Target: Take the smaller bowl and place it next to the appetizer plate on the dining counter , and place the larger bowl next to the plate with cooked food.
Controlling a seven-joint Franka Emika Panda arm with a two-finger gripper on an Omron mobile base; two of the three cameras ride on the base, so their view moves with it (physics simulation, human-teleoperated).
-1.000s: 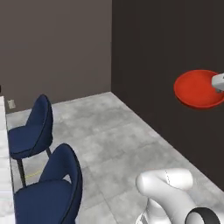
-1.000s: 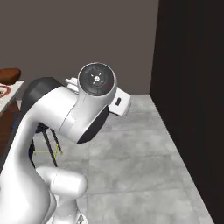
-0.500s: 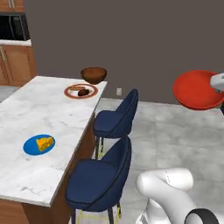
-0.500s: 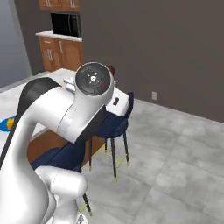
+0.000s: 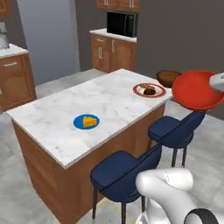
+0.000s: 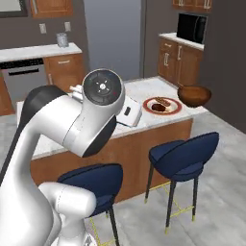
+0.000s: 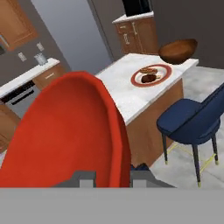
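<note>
On the left of the left base view, the appetizer plate [image 5: 86, 121] lies flat on the near-left part of the dining counter [image 5: 52, 118], a blue disc with its cheese wedge [image 5: 90, 120], bare marble all round it. Further right and further off, near the far end of the same top, sits the plate with cooked food [image 5: 149, 90], and just beyond it, at the counter's far corner, stands the larger bowl [image 5: 168, 78], already close beside that plate; whether it touches the rim I cannot tell from here. Two navy stools [image 5: 127, 173] line the near right side of the counter.

At the right edge, the smaller bowl [image 5: 197, 89] hangs in the air above the farther stool, tipped so its red inside faces the camera, well apart from the blue plate. In the hand view the gripper [image 7: 113, 177] has its fingertips drawn close together on the bowl's rim, one on each side of the wall, so the claw is clamped on the red bowl.

The step in hand looks like the carry: the small bowl is lifted and on its way to the counter, not yet set down. The wooden bowl's part seems done or nearly so.

The next move calls for swinging the bowl left and over the counter, clearing the stool backs and the counter edge, then levelling it and lowering it onto the bare marble just beside the blue plate without nudging the plate or cheese.
</note>
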